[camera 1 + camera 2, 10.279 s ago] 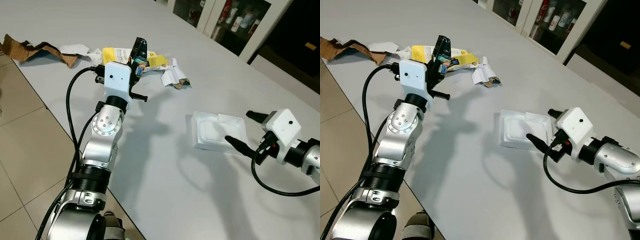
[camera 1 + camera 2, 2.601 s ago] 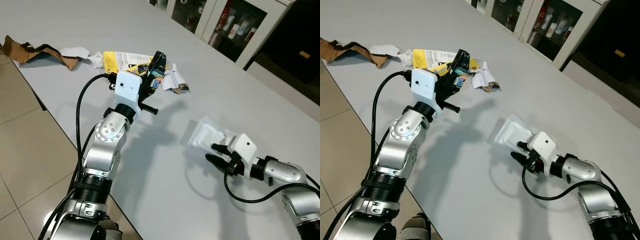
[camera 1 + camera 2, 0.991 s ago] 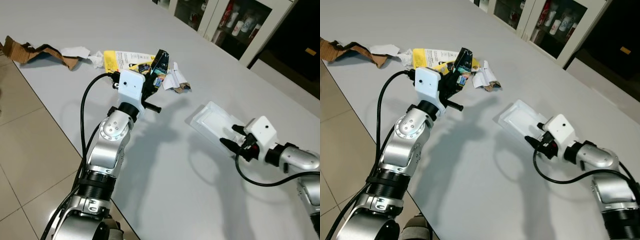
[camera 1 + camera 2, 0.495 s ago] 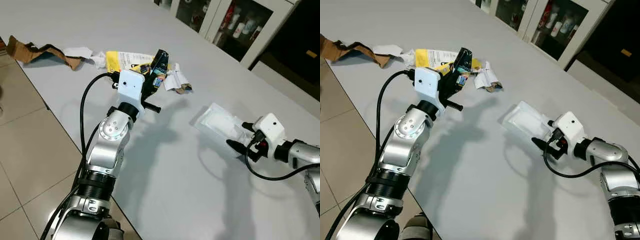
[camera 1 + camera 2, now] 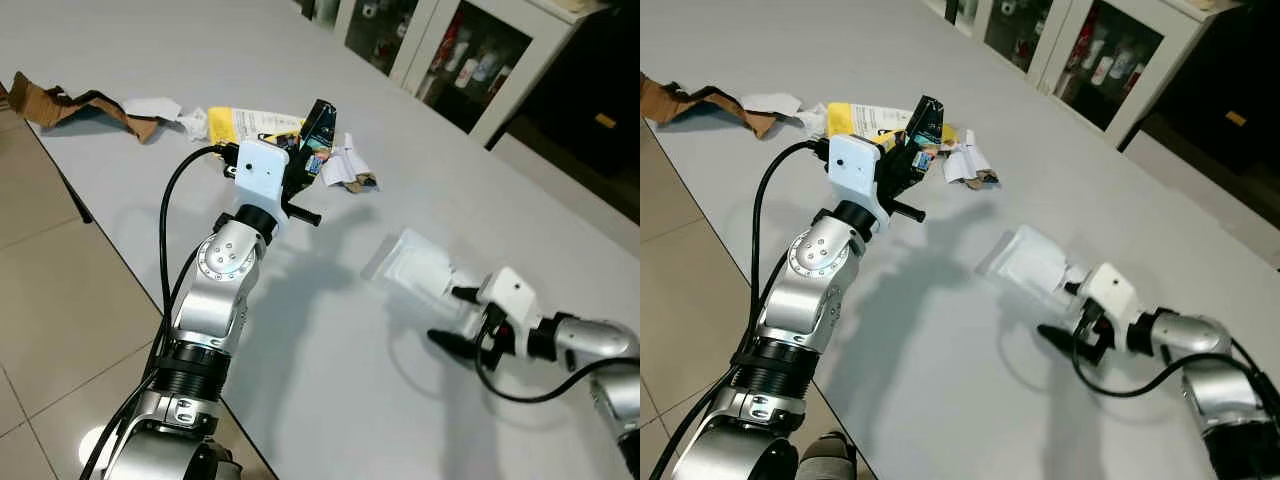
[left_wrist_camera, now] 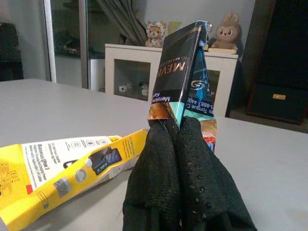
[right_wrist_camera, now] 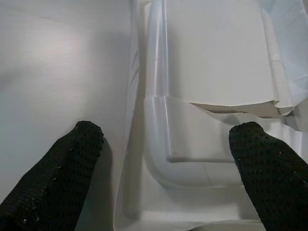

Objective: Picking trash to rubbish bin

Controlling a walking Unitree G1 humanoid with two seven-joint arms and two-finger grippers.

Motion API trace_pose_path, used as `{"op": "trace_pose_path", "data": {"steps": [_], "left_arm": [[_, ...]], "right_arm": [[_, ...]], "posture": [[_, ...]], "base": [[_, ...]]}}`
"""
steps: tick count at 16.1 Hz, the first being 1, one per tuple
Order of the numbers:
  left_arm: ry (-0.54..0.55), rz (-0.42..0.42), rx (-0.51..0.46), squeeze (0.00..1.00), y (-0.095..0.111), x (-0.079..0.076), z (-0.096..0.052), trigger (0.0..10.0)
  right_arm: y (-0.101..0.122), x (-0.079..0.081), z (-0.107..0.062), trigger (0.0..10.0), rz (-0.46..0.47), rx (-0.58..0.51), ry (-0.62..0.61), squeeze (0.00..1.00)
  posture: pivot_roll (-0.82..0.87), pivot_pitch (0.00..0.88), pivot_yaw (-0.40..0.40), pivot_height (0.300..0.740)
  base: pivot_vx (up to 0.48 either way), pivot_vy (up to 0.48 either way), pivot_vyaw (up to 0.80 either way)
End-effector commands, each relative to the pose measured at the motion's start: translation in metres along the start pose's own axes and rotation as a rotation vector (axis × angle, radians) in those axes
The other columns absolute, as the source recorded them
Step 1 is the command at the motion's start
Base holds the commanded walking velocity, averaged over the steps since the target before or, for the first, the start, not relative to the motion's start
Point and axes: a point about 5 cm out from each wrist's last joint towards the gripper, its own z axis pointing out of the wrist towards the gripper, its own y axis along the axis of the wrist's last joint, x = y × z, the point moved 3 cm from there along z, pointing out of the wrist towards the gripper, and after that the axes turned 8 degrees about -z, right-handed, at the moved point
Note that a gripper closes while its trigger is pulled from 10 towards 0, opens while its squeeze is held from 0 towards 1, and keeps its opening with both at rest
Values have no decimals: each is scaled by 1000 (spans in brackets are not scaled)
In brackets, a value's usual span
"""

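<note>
My left gripper [image 5: 303, 158] is raised over the table's left side, shut on a dark black-and-teal packet [image 5: 320, 118] that stands up from its fingers [image 6: 192, 159]. The packet [image 6: 180, 72] is pinched at its lower end. A white plastic tray [image 5: 415, 266] lies on the grey table [image 5: 330, 350] to the right. My right gripper [image 5: 447, 317] is open at the tray's near end. In the right wrist view one finger [image 7: 77, 159] is beside the tray's [image 7: 207, 86] rim over the table, and the other finger [image 7: 262, 163] is over the tray.
Behind the left gripper lie a yellow box [image 5: 248, 121], crumpled white paper [image 5: 346, 166], a white tissue [image 5: 152, 104] and torn brown cardboard [image 5: 55, 99]. The table's left edge drops to a tiled floor [image 5: 50, 330]. A glass-fronted cabinet [image 5: 455, 60] stands at the back.
My right gripper has come down towards the table, and its fingers are still open at the tray's end. The tray has turned slightly. The left gripper still holds the packet.
</note>
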Motion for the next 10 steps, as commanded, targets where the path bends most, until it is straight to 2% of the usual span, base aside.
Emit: {"op": "trace_pose_path", "data": {"steps": [1,2,3,4,7,10], "left_arm": [[-22,-7,-5,0,1,-8,1,10000],[-23,-7,-5,0,1,-8,1,10000],[-23,-7,-4,0,1,-8,1,10000],[-23,-8,-3,0,1,-8,1,10000],[-25,-10,-2,0,0,-9,1,10000],[-22,-14,-3,0,0,-9,1,10000]], "right_arm": [[-42,50,11,10000,130,140,201,0],[-42,53,11,10000,136,136,215,0],[-40,65,11,2275,154,121,271,0],[-40,69,11,0,161,117,286,0],[-33,90,5,0,208,79,380,0],[-24,87,3,0,220,34,340,0]], "posture": [[208,183,-161,740],[210,183,-161,740],[210,183,-161,740],[210,183,-161,740],[208,182,-163,740],[208,182,-163,740]], "base": [[0,0,0],[0,0,0],[0,0,0],[0,0,0],[0,0,0],[0,0,0]]}}
